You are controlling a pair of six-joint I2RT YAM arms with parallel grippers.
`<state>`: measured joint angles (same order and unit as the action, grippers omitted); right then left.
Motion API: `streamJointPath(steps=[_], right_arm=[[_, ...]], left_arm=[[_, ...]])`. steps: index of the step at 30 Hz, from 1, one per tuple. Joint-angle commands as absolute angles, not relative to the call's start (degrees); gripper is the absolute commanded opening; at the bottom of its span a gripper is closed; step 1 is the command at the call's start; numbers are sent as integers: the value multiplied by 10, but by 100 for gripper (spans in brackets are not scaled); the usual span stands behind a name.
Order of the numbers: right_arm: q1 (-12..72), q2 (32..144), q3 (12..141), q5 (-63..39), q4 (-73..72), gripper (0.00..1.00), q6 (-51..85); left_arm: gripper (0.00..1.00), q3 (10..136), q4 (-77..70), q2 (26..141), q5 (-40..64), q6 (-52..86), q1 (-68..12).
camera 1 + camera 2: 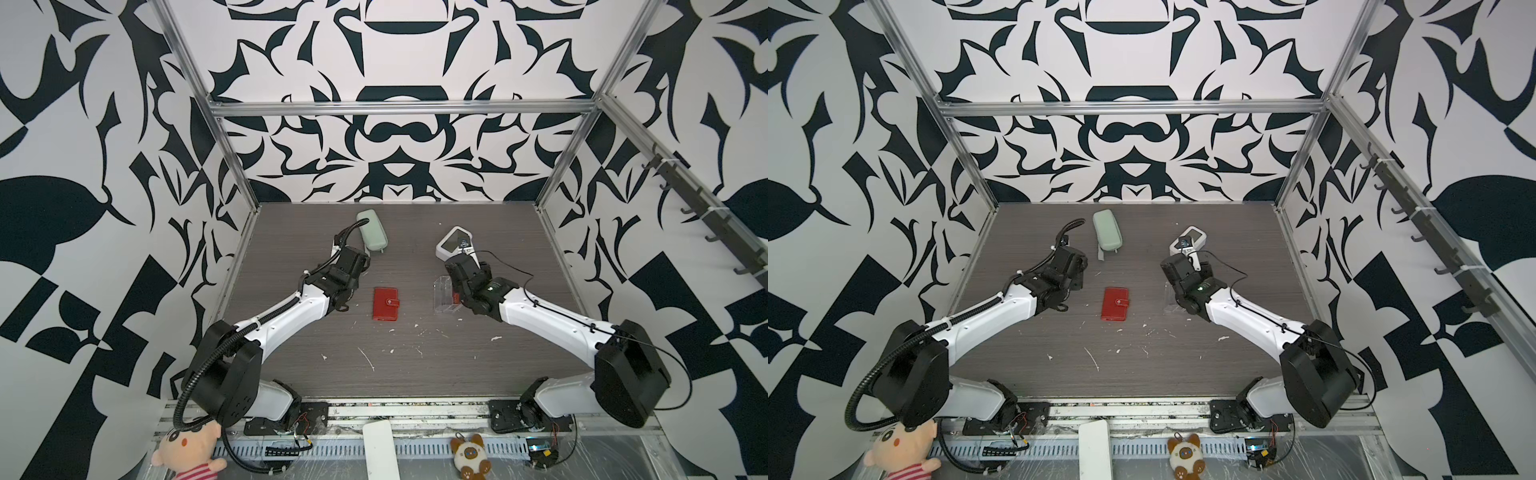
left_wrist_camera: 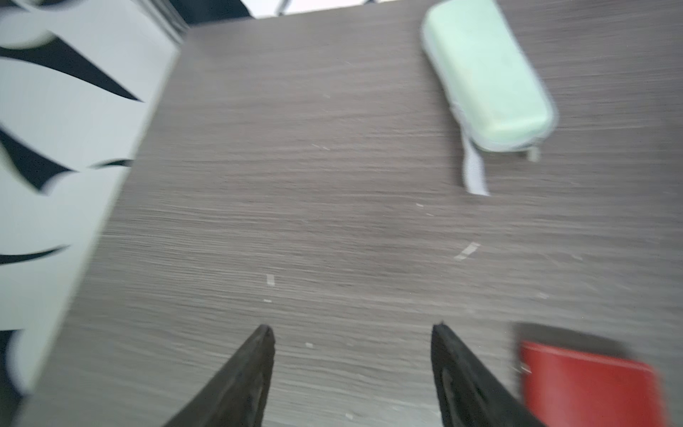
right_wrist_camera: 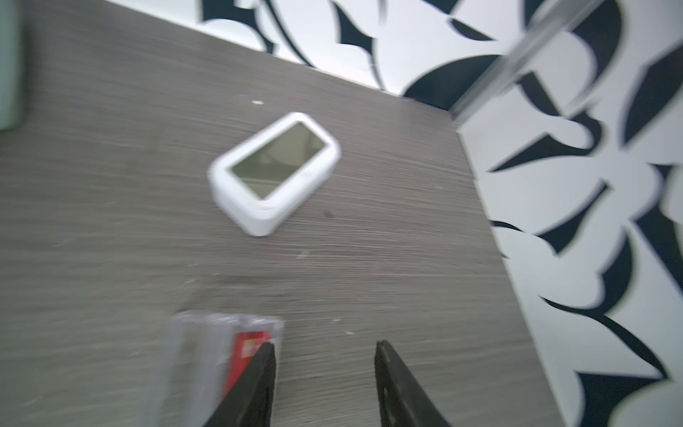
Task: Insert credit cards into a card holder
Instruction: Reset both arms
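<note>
Looking through both top views, I see the holder (image 1: 385, 304) (image 1: 1114, 304) lying flat near the middle of the table (image 1: 415, 365), between my two arms. It is closed, with its tab snapped across the front. It is red and sits clear of everything else.

On the left wrist view, blurred, the left pincer (image 2: 351, 329) stands wide. Bare table shows between its two dark fingers (image 2: 255, 369) and it grips nothing. The holder (image 2: 591, 388) lies just beside it, outside the gap; I cannot tell whether a finger touches it. Farther off on the table lies the mint case (image 2: 488, 74), its grey strap trailing from one end; a top view puts it toward the back wall (image 1: 372, 230).

On the right wrist view, also blurred, the right pincer (image 3: 325, 344) is parted too, though less wide, with only table between its fingers (image 3: 258, 380). It holds nothing. Just beside one finger stands the clear stand (image 3: 199, 355) with a red card (image 3: 247, 347) upright inside it; I cannot make out any other cards. A top view shows that stand (image 1: 442, 295) under my right wrist, well apart from the holder. Beyond it sits a white device (image 3: 275, 172) with a grey screen, face up.
</note>
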<state>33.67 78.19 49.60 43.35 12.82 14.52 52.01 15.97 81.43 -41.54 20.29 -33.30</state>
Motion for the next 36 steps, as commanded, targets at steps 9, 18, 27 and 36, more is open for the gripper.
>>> streamJointPath(steps=[9, 18, 27, 36], right_arm=[[170, 716, 417, 463, 102, 50, 143], [84, 746, 365, 389, 2, 54, 115], [64, 772, 304, 320, -166, 62, 67], [63, 777, 227, 250, -345, 67, 19]], left_arm=[[76, 463, 117, 791, -516, 184, -229], [82, 409, 7, 788, -462, 133, -144], [95, 339, -171, 796, -365, 87, -95], [99, 276, -315, 811, -211, 67, -36]])
